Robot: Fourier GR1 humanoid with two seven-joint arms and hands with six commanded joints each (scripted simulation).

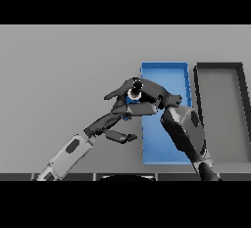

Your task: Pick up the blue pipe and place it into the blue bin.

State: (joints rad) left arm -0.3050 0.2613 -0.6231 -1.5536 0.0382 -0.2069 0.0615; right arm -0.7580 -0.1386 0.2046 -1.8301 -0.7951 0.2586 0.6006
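Note:
The blue pipe [131,100] shows only as a small blue patch with a dark and white end above it. My right hand [147,95] is curled round it, and most of the pipe is hidden by the fingers. Hand and pipe hang over the left wall of the blue bin [166,69], near its far end. My right arm crosses the bin from the lower right. My left hand [110,123] is just left of the bin, below the pipe, its fingers relaxed and holding nothing.
A dark grey bin [220,114] stands right of the blue bin, almost touching it. The grey table [59,75] stretches to the left and back.

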